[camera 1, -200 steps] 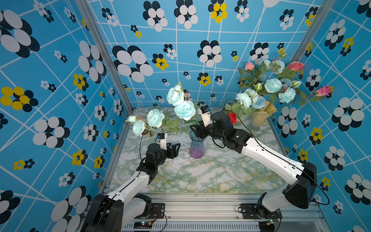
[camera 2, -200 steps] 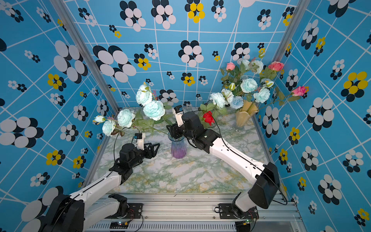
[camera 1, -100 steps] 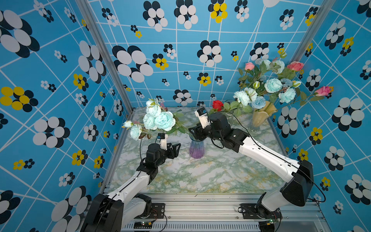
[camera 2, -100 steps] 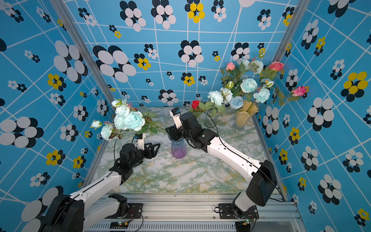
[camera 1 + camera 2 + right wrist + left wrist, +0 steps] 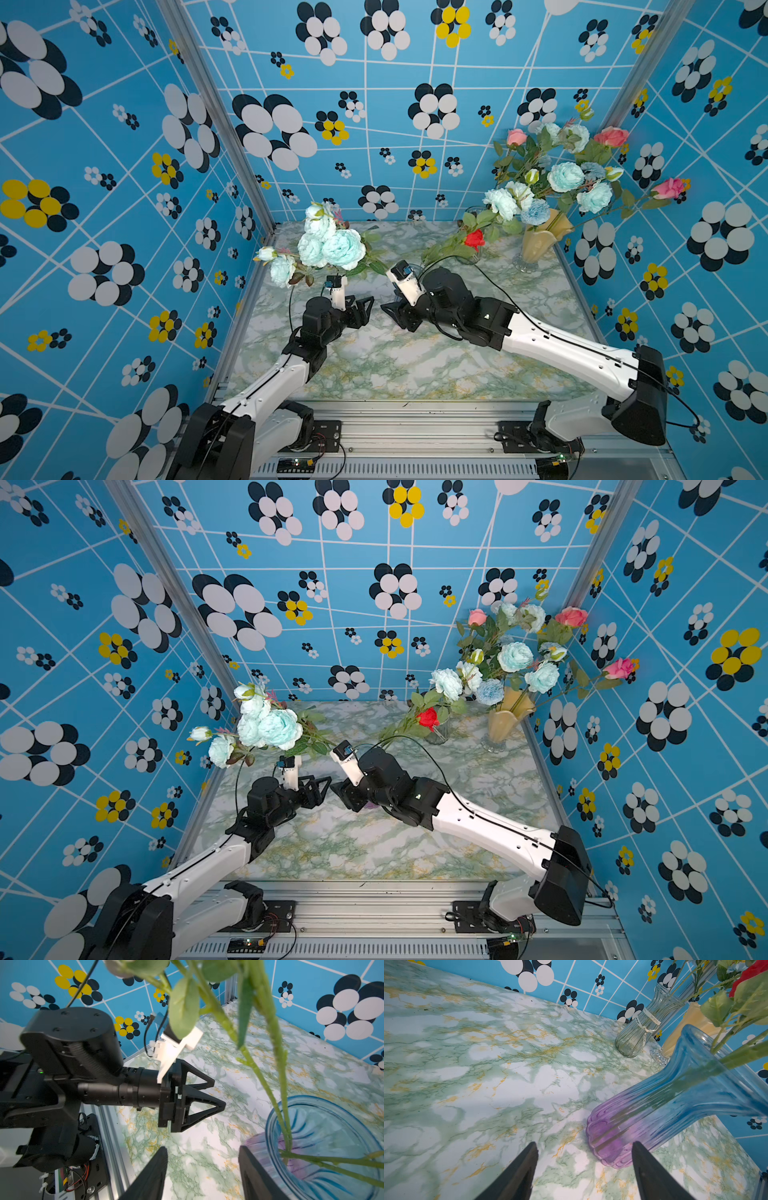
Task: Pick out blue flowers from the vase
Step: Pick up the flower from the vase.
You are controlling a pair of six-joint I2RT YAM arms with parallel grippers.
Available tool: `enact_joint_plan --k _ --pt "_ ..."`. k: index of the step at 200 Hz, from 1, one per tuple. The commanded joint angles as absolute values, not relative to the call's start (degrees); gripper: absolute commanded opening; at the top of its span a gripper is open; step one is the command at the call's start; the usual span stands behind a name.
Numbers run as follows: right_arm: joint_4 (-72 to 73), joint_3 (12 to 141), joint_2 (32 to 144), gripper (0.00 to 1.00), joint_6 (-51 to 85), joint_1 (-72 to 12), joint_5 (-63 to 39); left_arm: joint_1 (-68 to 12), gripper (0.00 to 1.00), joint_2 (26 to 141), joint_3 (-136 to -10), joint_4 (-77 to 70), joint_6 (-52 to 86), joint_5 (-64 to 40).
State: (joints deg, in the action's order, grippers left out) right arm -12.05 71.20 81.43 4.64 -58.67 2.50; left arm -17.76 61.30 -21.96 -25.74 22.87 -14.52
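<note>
Several blue flowers [image 5: 332,249]; stems [image 5: 270,1088] seemingly just outside jaws of right gripper [image 5: 202,1149]

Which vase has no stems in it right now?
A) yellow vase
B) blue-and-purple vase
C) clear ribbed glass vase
C: in the left wrist view the clear ribbed glass vase shows no stems inside; the yellow vase carries a bouquet and the blue-and-purple vase holds green stems.

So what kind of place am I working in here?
Looks like a purpose-built robot test booth, not a home: patterned blue walls on an aluminium frame, a marble-look tabletop, and a slotted metal base rail in front.
</note>
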Motion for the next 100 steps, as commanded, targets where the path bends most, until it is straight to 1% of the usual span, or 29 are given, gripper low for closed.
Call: enact_joint_plan --k 1,30,75,100 --pt "-7.07 68.93 81.76 0.57 2.3 -58.79 6.63 -18.17 0.74 60.7 -23.77 -26.15 22.26 -14.59" --pt "-1.14 69.41 84.87 0.58 0.39 -59.07 9.4 -18.2 0.74 60.22 -23.64 -25.84 22.09 -14.34" --pt "1.48 73.82 88.46 0.59 -2.98 -59.09 10.25 -18.26 0.74 59.91 -23.64 -25.84 22.21 -14.49" --pt "0.04 77.19 90.02 0.59 -4.74 -59.06 11.05 -18.17 0.74 60.11 -23.65 -26.0 22.27 -14.51"
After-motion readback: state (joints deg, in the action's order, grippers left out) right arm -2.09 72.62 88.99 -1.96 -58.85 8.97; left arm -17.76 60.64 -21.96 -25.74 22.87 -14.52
